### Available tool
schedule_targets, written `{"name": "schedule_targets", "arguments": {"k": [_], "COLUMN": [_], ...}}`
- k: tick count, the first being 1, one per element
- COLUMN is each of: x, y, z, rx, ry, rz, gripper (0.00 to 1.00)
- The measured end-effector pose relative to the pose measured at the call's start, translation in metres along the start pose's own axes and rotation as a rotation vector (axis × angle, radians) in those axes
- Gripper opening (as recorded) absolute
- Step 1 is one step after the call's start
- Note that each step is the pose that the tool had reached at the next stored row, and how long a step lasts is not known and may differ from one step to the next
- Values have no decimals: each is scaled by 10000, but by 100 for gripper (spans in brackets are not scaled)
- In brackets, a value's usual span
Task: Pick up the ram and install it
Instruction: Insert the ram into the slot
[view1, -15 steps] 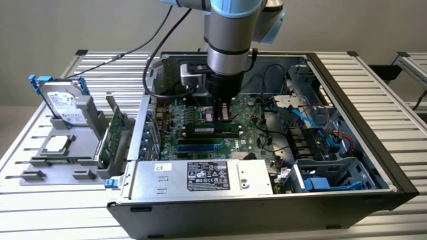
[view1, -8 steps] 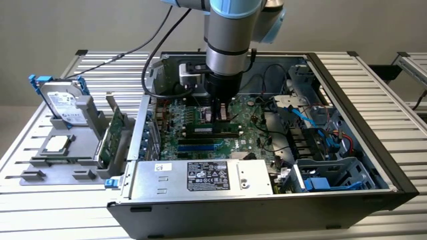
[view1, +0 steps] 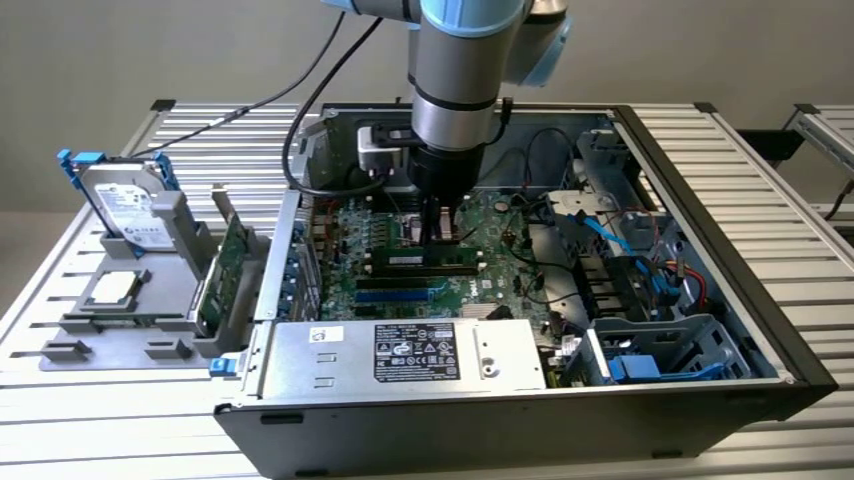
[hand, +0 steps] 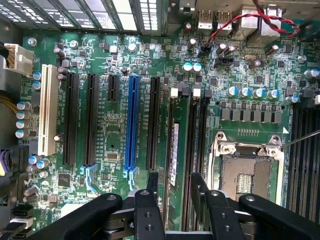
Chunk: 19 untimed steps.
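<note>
- As you look in from the near edge, the surface (view1: 120, 440) is ribbed silver aluminium slats carrying one open black computer case (view1: 787, 370).
- Nearest inside the case you have one boxy metal power supply (view1: 400, 350) with a black label.
- Past it lies the green motherboard (hand: 115, 125), with one blue slot (hand: 132, 120) and one white slot (hand: 47, 110) among long black ones.
- The ram (hand: 174, 145), a thin green stick with a white label, lies along a black slot on the motherboard.
- Your gripper (hand: 174, 176) hangs over it with its two black fingers (hand: 151, 182) apart, one on each side of the stick; whether they touch it, you cannot tell.
- On the exterior view's left, a grey holder (view1: 80, 335) carries one upright hard drive (view1: 127, 210), one flat square processor (view1: 114, 288) and one green expansion card (view1: 220, 270) on edge.
- Farthest back is a plain pale wall (view1: 160, 50).
</note>
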<state>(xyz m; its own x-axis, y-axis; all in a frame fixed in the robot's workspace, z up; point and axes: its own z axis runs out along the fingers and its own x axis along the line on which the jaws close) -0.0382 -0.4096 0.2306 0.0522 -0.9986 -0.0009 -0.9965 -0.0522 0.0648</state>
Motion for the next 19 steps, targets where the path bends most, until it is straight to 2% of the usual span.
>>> {"name": "schedule_targets", "arguments": {"k": [12, 14, 17, 19], "x": [0, -1, -1, -2], "y": [1, 1, 1, 1], "z": [5, 6, 4, 6], "rx": [-22, -20, -18, -16], "ry": [-17, -41, -107, -126], "rz": [-1, -3, -7, -8], "gripper": [40, 40, 40, 40]}}
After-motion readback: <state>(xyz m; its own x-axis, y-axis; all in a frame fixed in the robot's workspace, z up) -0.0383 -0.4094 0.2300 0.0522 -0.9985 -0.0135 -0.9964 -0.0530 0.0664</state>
